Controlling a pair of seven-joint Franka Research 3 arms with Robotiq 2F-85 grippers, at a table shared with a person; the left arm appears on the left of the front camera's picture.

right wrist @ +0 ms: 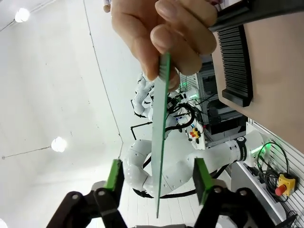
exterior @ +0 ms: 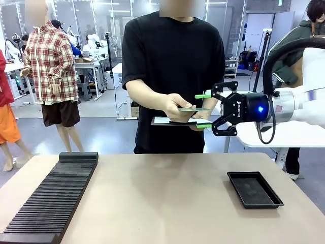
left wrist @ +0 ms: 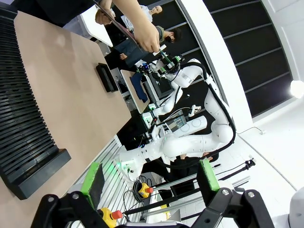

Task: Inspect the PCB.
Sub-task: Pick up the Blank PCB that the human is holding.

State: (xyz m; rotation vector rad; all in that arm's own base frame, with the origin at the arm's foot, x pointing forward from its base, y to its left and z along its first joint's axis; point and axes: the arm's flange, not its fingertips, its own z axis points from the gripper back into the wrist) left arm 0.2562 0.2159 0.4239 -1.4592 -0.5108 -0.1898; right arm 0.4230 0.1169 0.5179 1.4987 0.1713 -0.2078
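front view: the person's hand (exterior: 177,105) holds the pcb (exterior: 195,109) out flat, above a clipboard (exterior: 170,122) and well above the surface (exterior: 162,193). the right claw (exterior: 203,111) stands open, with the board's near end between its green pads. a black tray (exterior: 254,189) lies on the surface below.

left wrist view: the left claw (left wrist: 149,178) is open and empty, well apart from the board.

right wrist view: the board runs edge-on between the pads, seemingly touching neither, though the angle is poor. to take it well, the claw should centre on the board, close squarely on its bare margin, and draw back only once the person lets go.
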